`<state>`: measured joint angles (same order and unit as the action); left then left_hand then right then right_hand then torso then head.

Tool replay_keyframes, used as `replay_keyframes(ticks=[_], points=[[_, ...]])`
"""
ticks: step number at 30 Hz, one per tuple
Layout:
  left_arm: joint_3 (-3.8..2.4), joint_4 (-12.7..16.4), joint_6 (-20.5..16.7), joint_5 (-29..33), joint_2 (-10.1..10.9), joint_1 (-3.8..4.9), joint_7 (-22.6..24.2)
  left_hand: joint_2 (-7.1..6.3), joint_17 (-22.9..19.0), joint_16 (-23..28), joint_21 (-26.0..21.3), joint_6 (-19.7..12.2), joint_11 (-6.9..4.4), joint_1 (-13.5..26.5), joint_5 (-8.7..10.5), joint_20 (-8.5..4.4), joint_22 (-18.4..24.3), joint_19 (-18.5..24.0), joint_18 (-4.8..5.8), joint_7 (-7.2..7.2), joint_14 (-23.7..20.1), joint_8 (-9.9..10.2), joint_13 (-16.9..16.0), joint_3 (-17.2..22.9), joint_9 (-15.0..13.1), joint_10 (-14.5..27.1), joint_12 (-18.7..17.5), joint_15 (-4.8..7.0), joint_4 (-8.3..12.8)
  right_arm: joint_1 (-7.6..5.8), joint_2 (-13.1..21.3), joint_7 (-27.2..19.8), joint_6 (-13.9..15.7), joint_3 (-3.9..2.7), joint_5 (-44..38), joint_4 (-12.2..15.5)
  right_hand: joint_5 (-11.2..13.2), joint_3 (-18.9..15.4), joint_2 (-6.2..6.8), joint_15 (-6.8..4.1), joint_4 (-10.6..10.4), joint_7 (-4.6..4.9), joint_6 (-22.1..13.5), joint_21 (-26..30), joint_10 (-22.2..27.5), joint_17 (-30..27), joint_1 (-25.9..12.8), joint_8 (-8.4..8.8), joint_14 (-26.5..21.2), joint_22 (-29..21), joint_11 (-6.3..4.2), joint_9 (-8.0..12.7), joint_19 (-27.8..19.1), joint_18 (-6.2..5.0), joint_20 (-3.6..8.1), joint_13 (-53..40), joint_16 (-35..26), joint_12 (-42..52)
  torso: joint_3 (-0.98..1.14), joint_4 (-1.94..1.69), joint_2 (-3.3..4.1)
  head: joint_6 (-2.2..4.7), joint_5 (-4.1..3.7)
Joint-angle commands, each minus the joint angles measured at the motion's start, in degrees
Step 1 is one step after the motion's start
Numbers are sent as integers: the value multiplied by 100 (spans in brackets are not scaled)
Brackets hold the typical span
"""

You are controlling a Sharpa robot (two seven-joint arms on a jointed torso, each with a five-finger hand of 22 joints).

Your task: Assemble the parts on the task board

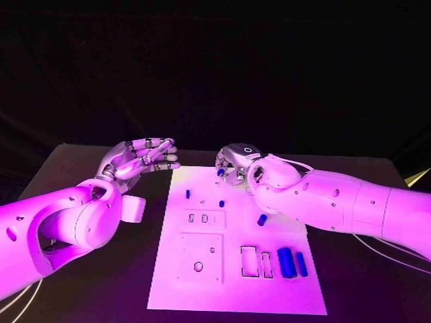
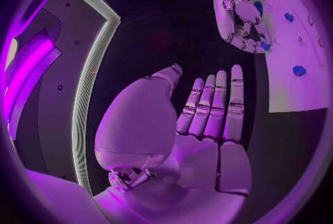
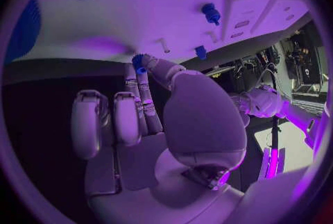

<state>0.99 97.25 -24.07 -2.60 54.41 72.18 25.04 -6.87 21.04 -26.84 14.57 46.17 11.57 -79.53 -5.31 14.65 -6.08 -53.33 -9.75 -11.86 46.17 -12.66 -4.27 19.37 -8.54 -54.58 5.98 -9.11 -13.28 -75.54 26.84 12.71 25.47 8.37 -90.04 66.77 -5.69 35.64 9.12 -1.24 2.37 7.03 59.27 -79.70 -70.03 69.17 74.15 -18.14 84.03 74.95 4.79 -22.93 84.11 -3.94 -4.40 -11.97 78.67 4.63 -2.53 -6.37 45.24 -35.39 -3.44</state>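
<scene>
Task board (image 1: 230,282) with six blue parts (image 1: 285,258), right hand (image 1: 237,163) pinching one, left hand (image 1: 138,159) fingers apart.

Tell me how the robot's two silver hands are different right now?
The right silver hand pinches a small blue part at its fingertips; the left silver hand holds nothing. The right hand is over the far end of the white task board; the left hand hovers beside the board, fingers straight. Both are silver on white arms.

Robotics lab: black-draped table (image 1: 99,168), white task board (image 1: 237,282), equipment racks (image 3: 302,60) behind
</scene>
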Motion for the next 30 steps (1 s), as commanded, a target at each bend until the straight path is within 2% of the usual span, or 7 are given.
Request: replay_keyframes(ticks=[1, 14, 17, 18, 22, 23, 30], points=[[-6, 15, 81, 14, -15, 14, 28, 17, 7, -39, 29, -41, -9, -18, 19, -2, -7, -10, -63, -246, -47, -22, 8, 0, 7, 40, -38, 10, -5, 4, -15, 23, -154, 0, -49, -19, -19, 0, -75, -13, -34, -6, -62, 6, -105, -17, 13, 1, 227, 21, -149, -14, 60, 82, 11, -7, 20, -46, 8, 5, -2, -13, 12], [-6, 11, 85, 14, -17, 22, 22, 21, 14, -57, 37, -48, -6, -18, 20, -2, -10, -10, -62, -249, -62, -21, 10, -6, 8, 49, -42, 8, -9, 5, -17, 13, -5, 0, -34, -44, -21, 64, 19, 66, -47, 75, -251, 153, 175, -145, -64, 84, 185, -164, -52, -43, -37, 41, -58, 33, -42, -112, 15, 13, 1, -3, 20], [-6, 7, 84, 14, -16, 23, 20, 21, 14, -57, 37, -48, -6, -18, 20, -2, -10, -10, -62, -249, -62, -21, 10, -6, 8, 49, -42, 8, -9, 5, -6, -44, 5, 0, 3, -32, -25, 91, 146, 141, -81, 150, -452, 373, 499, -350, -159, 197, 124, -444, 37, -24, -162, -17, -117, 100, -160, -116, 13, 15, 1, 1, 29], [-6, 5, 86, 14, -17, 23, 17, 21, 14, -57, 37, -48, -6, -18, 20, -2, -10, -10, -62, -249, -62, -21, 10, -6, 8, 49, -42, 8, -9, 4, 1, -71, -8, 0, 20, -24, -20, 74, 261, 189, -97, 194, -625, 687, 816, -568, -219, 313, 64, -843, 98, 9, -332, -100, -164, 176, -291, -119, 13, 15, 1, 1, 29], [-6, -12, 94, 15, -19, 23, 4, 22, 16, -60, 38, -49, -6, -18, 20, -2, -11, -10, -62, -249, -65, -21, 10, -7, 8, 50, -42, 8, -9, 3, 48, -156, -43, 0, 86, 31, -7, -143, 417, 213, -115, 206, -999, 1210, 1211, -958, -266, 570, -38, -1467, 133, 74, -578, -227, -207, 279, -533, -105, 16, 15, 0, -3, 61], [-6, -18, 95, 15, -19, 23, 2, 22, 16, -60, 38, -49, -6, -18, 20, -2, -11, -10, -62, -249, -65, -21, 10, -7, 8, 50, -42, 8, -9, 3, 65, -170, -51, 0, 102, 50, -22, -478, 360, 255, -136, 147, -1103, 1777, 1578, -1372, -140, 675, -156, -2095, 185, 77, -784, -340, -240, 413, -832, -36, 19, 10, 0, -8, 60], [-5, -46, 107, 22, -10, 23, -7, 22, 16, -60, 38, -49, -6, -18, 20, -2, -11, -10, -62, -249, -65, -21, 10, -7, 8, 50, -42, 8, -9, -5, 358, -211, -57, -1, 186, 318, -56, -1385, 194, 247, -308, 105, -1116, 1967, 1687, -1449, 244, 823, -103, -2224, 191, 65, -621, -338, -231, 587, -862, 90, 12, 17, 0, -15, 64]])
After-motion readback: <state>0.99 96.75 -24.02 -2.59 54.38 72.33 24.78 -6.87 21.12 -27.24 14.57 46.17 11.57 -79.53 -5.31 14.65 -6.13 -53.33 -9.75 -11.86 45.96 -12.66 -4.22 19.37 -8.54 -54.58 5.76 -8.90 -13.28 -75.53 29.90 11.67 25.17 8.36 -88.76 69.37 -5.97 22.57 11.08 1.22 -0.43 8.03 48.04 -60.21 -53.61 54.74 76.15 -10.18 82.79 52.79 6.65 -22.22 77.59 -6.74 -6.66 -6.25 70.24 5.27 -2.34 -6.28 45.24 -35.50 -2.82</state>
